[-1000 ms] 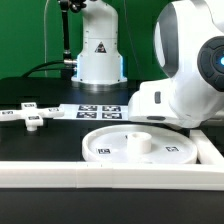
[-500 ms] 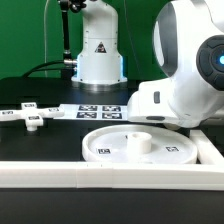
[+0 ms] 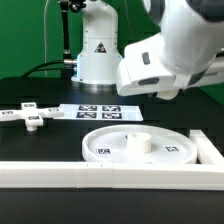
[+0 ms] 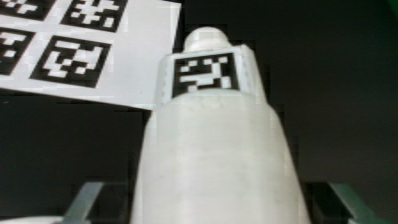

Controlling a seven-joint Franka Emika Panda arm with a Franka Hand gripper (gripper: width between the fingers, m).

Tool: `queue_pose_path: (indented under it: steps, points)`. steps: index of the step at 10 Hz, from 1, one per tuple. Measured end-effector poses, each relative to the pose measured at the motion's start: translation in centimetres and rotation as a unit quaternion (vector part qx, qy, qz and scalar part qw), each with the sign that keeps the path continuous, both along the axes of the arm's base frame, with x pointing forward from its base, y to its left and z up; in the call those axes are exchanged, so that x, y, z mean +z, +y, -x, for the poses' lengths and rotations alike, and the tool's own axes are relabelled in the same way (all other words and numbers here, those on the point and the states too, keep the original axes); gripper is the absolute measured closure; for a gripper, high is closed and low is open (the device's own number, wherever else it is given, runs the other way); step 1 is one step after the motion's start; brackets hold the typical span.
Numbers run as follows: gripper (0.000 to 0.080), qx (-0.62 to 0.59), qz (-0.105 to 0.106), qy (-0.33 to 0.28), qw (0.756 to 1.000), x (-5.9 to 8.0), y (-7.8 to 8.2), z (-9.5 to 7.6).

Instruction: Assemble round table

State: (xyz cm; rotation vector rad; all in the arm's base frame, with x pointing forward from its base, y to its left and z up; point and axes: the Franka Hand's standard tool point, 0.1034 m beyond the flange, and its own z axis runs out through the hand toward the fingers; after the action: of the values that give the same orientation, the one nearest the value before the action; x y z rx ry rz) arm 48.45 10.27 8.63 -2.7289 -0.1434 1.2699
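White disc (image 3: 120,133), leg (image 4: 214,150) and cross base (image 3: 33,117) — black-and-white square tags

green backdrop (image 3: 25,35) fills everything behind the bench, flat and evenly lit. table (image 3: 45,145) top is matte black and runs straight back to the backdrop. long white rail (image 3: 100,172) sits along the near edge, and a second white bar (image 3: 207,148) angles back at the exterior view's right end. marker board (image 3: 100,111) lies flat on the black, mid-table; the wrist view shows a corner of it against the same black surface. below the rail it's plain black. light is bright and diffuse, shadows are soft.
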Motion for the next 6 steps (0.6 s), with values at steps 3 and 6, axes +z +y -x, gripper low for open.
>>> queue_pose_path:
  steps: [3,6]
  points:
    - [0.0390,-0.002,0.000,-0.011,1.000,-0.5,0.0,-0.1]
    - [0.0390,0.019,-0.035,-0.123,0.992,-0.1,-0.8,-3.6]
